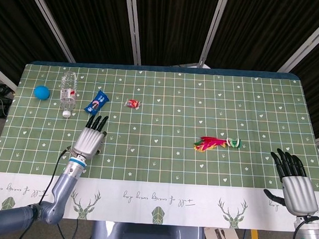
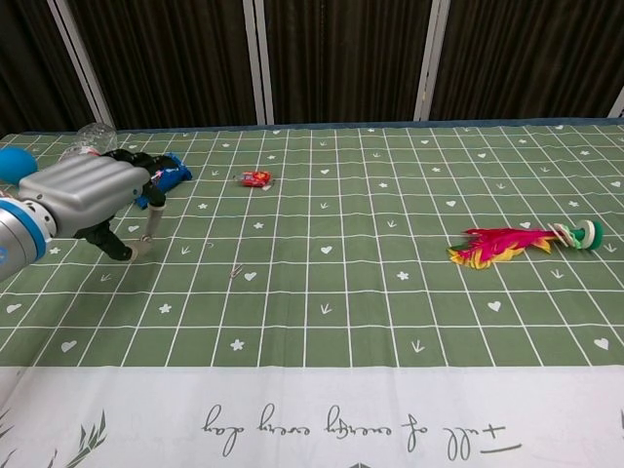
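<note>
The left hand (image 1: 90, 139) hovers with fingers apart, empty, just short of the blue snack packet (image 1: 96, 103), which lies beside the plastic bottle (image 1: 68, 91); the right hand (image 1: 293, 180) is spread, holding nothing

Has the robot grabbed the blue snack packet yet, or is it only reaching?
Nothing is picked up yet. The left hand is open, fingers pointing at the blue snack packet, just short of it and not holding it. Closing on the packet and lifting it are not yet done. The right hand is open near the table's edge.
</note>
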